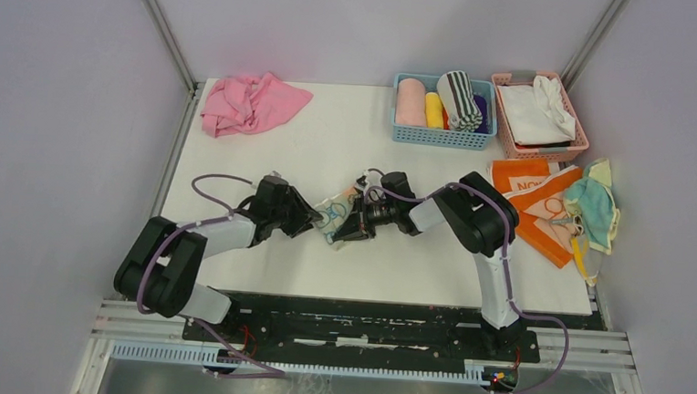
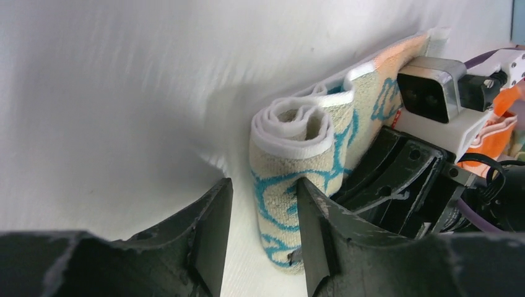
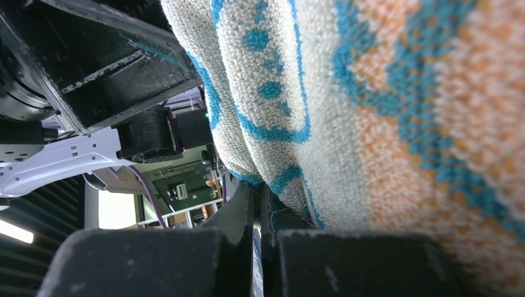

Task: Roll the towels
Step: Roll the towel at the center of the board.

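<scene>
Rolling of the pale teal-printed towel [image 2: 297,167] is judged under way: one edge is pinched in the clenched right end effector [image 3: 255,204], its coiled end lies just ahead of the parted left end effector [image 2: 263,216], by which it must next be clasped and turned.

Bright, even light; towel [image 3: 371,124] softly blurred close-up.

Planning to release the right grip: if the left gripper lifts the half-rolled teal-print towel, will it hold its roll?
Probably not: the teal-print towel is soft terry and its coil looks loose, with gaps between layers. It seems light and floppy, so its unrolled tail would likely sag.
</scene>
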Robot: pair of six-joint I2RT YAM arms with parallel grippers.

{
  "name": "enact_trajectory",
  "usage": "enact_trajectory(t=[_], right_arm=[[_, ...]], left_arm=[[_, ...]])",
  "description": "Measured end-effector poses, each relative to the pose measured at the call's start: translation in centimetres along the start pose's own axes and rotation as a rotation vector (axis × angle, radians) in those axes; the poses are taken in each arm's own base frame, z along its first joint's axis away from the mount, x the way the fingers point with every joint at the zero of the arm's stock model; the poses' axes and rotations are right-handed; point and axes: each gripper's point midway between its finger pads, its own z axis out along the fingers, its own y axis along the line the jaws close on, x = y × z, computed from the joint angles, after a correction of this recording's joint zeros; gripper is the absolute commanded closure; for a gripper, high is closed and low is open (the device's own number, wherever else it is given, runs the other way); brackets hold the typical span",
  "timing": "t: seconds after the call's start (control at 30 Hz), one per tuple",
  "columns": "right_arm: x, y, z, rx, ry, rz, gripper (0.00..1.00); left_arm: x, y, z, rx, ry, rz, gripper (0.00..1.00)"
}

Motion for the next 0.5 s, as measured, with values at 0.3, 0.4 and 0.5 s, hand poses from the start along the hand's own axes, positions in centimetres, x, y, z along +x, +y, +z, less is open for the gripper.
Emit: enact_trajectory(t=[0.3, 0.4, 0.5], right_arm=[[0.1, -0.7, -0.3, 0.052, 0.025, -0.028, 0.81], [0.3, -0.7, -0.7, 0.077, 0.028, -0.039, 0.73], [0.3, -0.6, -1.4, 0.128, 0.011, -0.074, 0.63]], left_arm=[[0.7, -2.3, 2.1, 0.076, 0.027, 0.044, 0.59], [1.1, -2.6, 2.5, 0.083, 0.029, 0.055, 0.64], [1.3, -2.7, 2.8, 0.086, 0.03, 0.055, 0.67]])
